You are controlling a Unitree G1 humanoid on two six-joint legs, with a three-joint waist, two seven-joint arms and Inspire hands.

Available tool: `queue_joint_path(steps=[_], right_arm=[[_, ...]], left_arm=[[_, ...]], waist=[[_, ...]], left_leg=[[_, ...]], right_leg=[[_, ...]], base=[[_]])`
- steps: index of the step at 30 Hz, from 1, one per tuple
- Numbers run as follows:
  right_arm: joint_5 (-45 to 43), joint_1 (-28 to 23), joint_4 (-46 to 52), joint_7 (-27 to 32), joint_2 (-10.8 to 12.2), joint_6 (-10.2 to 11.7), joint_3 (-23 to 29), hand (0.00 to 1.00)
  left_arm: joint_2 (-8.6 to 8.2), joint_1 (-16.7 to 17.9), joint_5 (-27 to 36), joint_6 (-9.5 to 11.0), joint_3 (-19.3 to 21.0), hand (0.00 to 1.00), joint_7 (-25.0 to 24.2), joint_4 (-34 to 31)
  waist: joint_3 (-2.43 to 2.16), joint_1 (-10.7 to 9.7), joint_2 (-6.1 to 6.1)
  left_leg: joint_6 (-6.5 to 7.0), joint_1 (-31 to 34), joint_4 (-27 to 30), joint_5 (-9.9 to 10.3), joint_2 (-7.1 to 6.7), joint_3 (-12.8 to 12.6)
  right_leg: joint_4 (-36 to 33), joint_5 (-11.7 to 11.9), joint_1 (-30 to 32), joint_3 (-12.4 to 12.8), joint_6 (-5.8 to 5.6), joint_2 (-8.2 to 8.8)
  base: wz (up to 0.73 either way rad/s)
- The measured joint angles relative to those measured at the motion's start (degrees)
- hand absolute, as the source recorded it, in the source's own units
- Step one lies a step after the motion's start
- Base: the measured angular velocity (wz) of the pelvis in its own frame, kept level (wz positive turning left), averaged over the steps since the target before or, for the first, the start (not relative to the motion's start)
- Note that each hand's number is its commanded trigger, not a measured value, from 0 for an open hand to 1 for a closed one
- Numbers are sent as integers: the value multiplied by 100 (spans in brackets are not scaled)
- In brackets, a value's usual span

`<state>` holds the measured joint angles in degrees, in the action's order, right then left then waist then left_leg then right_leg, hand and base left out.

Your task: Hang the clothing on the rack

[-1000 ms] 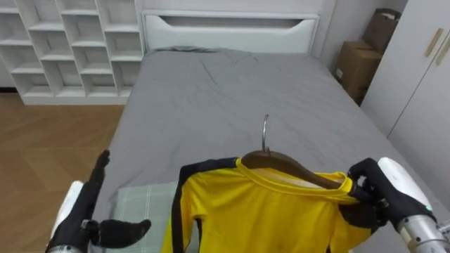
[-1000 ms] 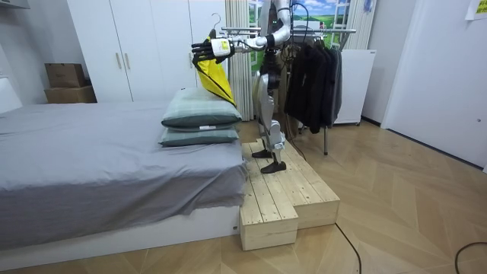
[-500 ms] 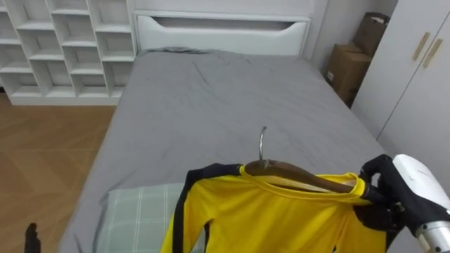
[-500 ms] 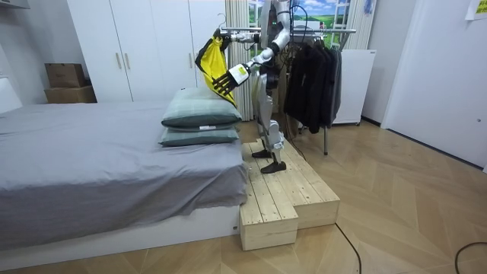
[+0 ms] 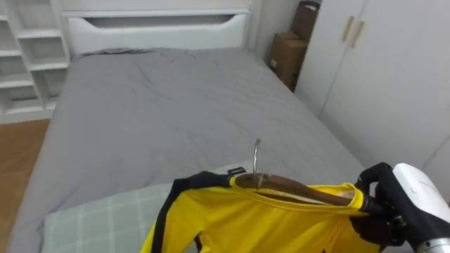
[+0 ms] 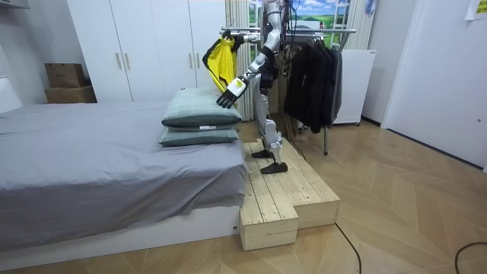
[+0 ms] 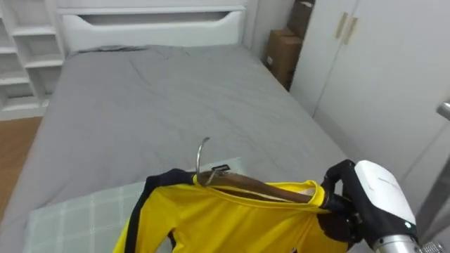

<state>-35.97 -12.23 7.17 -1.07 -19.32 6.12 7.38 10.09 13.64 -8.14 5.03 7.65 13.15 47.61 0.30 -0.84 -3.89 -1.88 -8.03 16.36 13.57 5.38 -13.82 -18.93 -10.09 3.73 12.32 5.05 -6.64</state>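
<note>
One quick question from over by the grey bed [image 6: 91,152]: which hand has the yellow shirt with black trim [image 5: 260,225], and where's the rail?

re: Right hand [image 5: 394,211] – its black fingers are wrapped round the right end of the brown wooden hanger [image 5: 295,190] the shirt's on, held up above the stacked green checked pillows [image 6: 199,114]. The hanger lies crosswise in front of the robot, with the metal hook [image 5: 256,156] sticking up at the middle, so left of that hand. Left hand [image 6: 230,90] hangs lower, fingers spread, holding nothing. The metal clothes rail [image 6: 338,30] with dark garments is on the far side of the robot from the shirt – I reckon the hook has to swing right round to reach it.
</note>
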Motion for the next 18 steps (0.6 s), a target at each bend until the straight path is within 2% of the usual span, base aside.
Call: queue_joint_path(steps=[1, 2, 3, 4, 5, 6, 7, 8, 10, 11, 14, 16, 18], right_arm=[[3, 3, 2, -1, 33, -42, -3, 100], [8, 6, 2, 0, 74, -138, -5, 100], [13, 7, 1, 0, 80, -192, -11, 100], [6, 39, 1, 4, 82, -262, -44, 100], [5, 57, 0, 9, 88, -265, -54, 100], [1, 47, -2, 7, 138, -290, -90, 100], [8, 39, 0, 9, 192, -302, -110, 100], [28, 41, 42, 31, 187, -315, -103, 100], [40, 39, 125, 121, 190, -355, -100, 100], [29, 39, 212, 177, 197, -392, -100, 100], [9, 40, 279, 263, 216, -429, -100, 100], [9, 64, 280, 291, 229, -496, -109, 100], [-39, 90, 281, 290, 233, -530, -120, 100]], left_arm=[[-1, 24, 15, -14, 11, 0, 20, 241], [-3, 23, 55, -51, 5, 0, 18, 470], [-4, 25, 87, -68, 5, 0, 18, 559], [-14, 66, 134, -98, 14, 0, 13, 682], [-16, 82, 144, -100, 35, 0, 12, 745], [-8, 153, 194, -135, 151, 0, 26, 870], [37, 167, 199, -234, 196, 0, 70, 963], [43, 166, 210, -290, 189, 0, 164, 1030], [10, 202, 236, -401, 156, 0, 244, 1095], [6, 208, 236, -494, 145, 0, 259, 1114], [11, 202, 234, -598, 148, 0, 273, 1251], [11, 202, 235, -759, 105, 0, 272, 1294], [10, 201, 236, -931, 57, 0, 269, 1299]], waist=[[7, 20, 8], [23, 82, -7], [25, 125, 8], [19, 171, 71], [30, 193, 113], [16, 227, 149], [-19, 87, 105], [6, -7, 23], [8, -161, 19], [16, -177, 52], [25, -300, 106], [33, -356, 145], [57, -367, 181]], left_leg=[[68, 120, 39, 102, -220, 627], [106, 357, -33, 128, -495, 1047], [123, 499, -78, 117, -587, 1234], [110, 806, -181, 69, -737, 1503], [171, 928, -259, -59, -728, 1584], [322, 954, -174, -226, -655, 1469], [401, 919, -191, -162, -640, 1258], [407, 839, -237, -159, -634, 1070], [375, 827, -271, -182, -617, 961], [351, 827, -275, -203, -609, 897], [386, 770, -311, -213, -605, 797], [412, 748, -377, -194, -593, 576], [436, 762, -377, -159, -563, 384]], right_leg=[[4, 68, 15, 425, -7, -64], [19, 154, 57, 814, -57, -75], [11, 198, 84, 1001, -91, -87], [-24, 242, 165, 1339, -154, -176], [-101, 248, 239, 1442, -171, -258], [-288, 202, 350, 1377, -185, -334], [-348, 156, 414, 1063, -200, -223], [-328, 117, 448, 964, -227, -159], [-118, 179, 397, 1102, -297, -188], [6, 297, 374, 1193, -258, -253], [53, 332, 355, 1285, -266, -266], [13, 317, 430, 1430, -292, -303], [13, 338, 519, 1399, -305, -312]], base=[[-158], [-161], [-172], [-138], [-169], [-117], [-104], [-46], [-37], [-38], [-25], [-33], [-56]])
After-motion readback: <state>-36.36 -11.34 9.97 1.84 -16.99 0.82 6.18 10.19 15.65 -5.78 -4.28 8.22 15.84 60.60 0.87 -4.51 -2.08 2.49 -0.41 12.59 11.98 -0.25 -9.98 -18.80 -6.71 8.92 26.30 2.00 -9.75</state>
